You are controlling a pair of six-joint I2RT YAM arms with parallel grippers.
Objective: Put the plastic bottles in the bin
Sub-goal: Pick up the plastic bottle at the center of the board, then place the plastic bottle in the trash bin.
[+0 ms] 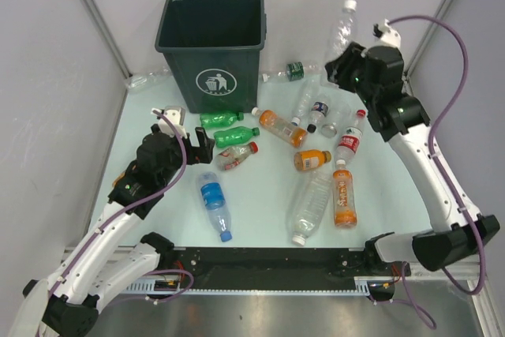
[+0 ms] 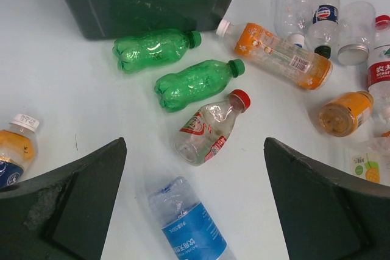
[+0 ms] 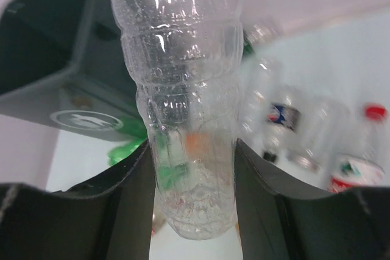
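The dark green bin (image 1: 213, 45) stands open at the back of the table. My right gripper (image 1: 343, 65) is raised to the right of the bin and is shut on the base of a clear plastic bottle (image 3: 183, 89), which points up with its white cap on top (image 1: 349, 5). My left gripper (image 2: 195, 144) hangs open over a red-capped clear bottle (image 2: 207, 127) and a blue-labelled bottle (image 2: 186, 226), touching neither. Two green bottles (image 2: 152, 50) (image 2: 195, 83) lie in front of the bin. Several more bottles, clear and orange-filled (image 1: 344, 195), lie across the middle and right.
A clear bottle (image 1: 146, 80) lies on the table left of the bin. Grey walls with metal posts (image 1: 95, 17) close in the back and both sides. A large clear bottle (image 1: 309, 204) lies near the front edge.
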